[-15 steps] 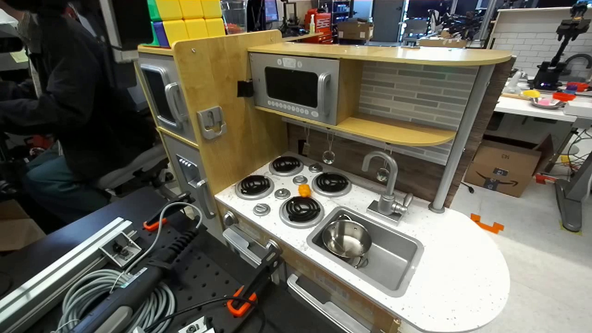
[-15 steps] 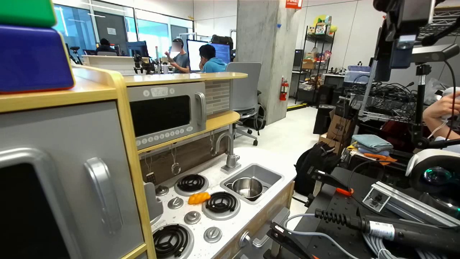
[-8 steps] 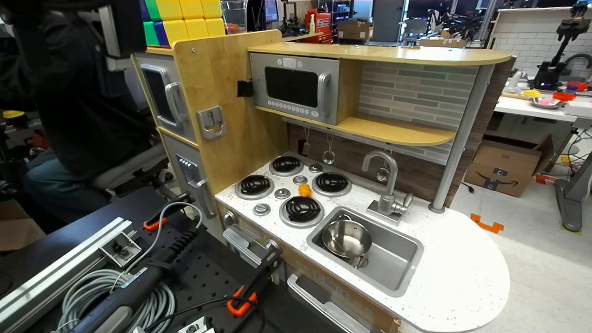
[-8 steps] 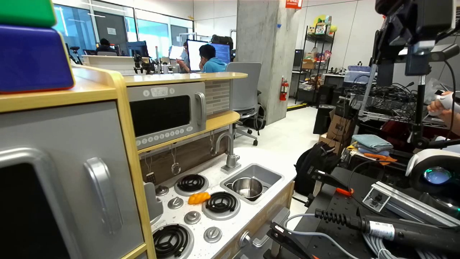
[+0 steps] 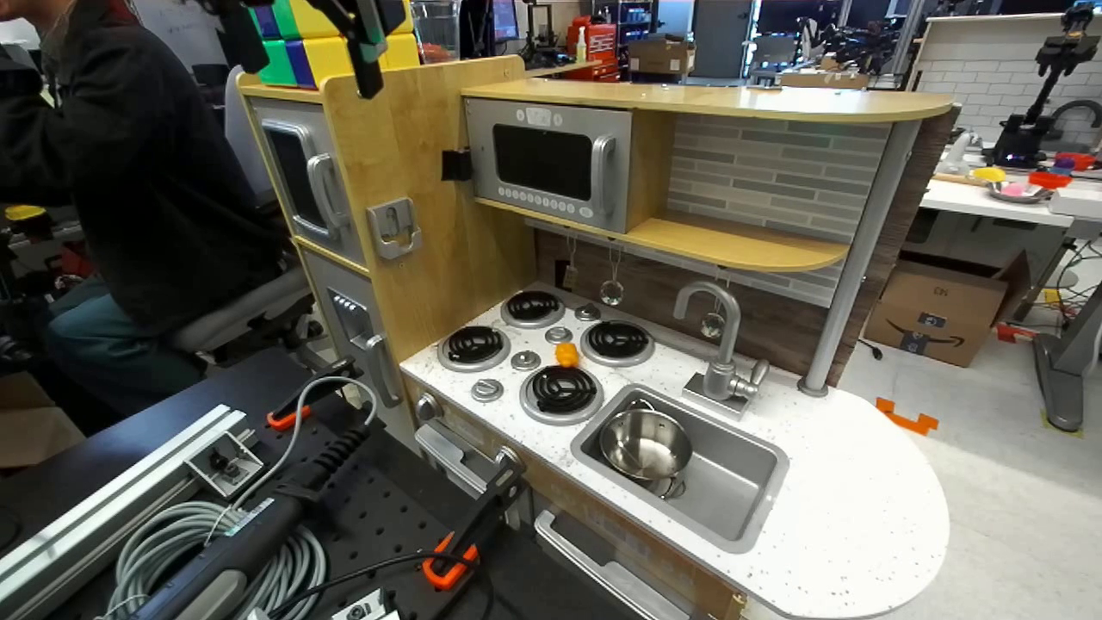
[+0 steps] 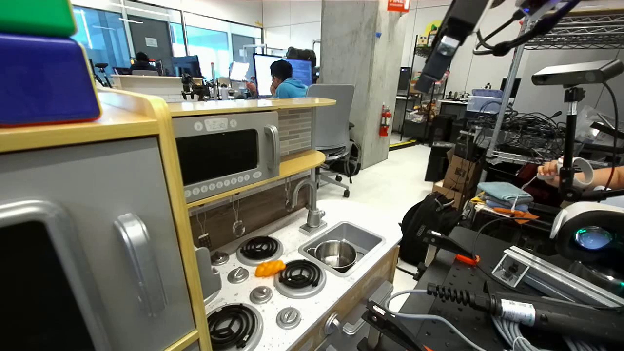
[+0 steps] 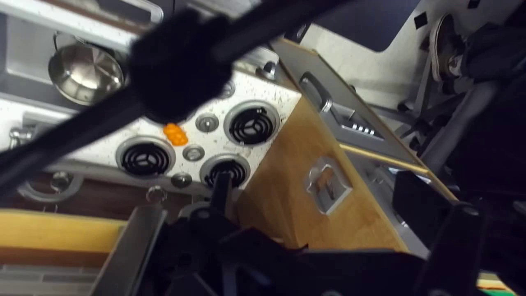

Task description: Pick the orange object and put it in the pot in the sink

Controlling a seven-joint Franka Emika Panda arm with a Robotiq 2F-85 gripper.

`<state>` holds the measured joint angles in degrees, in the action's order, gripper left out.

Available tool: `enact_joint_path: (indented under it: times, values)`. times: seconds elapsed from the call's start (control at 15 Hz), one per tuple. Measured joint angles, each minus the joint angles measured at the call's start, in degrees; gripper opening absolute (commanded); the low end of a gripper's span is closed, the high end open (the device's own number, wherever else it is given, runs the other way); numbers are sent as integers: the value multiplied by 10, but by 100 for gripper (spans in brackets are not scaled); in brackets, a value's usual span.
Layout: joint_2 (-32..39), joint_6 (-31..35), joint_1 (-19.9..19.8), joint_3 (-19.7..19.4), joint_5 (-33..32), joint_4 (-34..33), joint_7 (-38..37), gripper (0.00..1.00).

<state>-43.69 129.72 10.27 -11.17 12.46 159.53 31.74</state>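
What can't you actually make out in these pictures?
Orange object: too small in all three views to say what it represents.
Gripper: mostly cut off by the top edge in both exterior views.
Burner nearest the sink: mostly hidden in the wrist view by a blurred dark shape.
Dark-jacketed person: most of the head lies past the top edge in an exterior view.
Microwave label: too small to read in both exterior views.
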Motion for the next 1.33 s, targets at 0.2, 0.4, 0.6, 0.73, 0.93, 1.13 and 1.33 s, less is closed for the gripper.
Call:
enact_joint_path:
  times: [0.2,0.4,0.6,0.73,0.93,1.13,1.33]
  values:
    - [50,75,49,-5,28,-1,15,100]
    - [52,74,45,-5,27,-2,15,100]
    - [50,68,44,-9,8,-2,60,100]
    - [49,66,44,-22,-11,-2,119,100]
    - [49,57,45,-47,-20,-4,236,100]
    - [49,42,54,-61,-16,-7,327,100]
    - [53,24,64,-63,-15,-8,401,100]
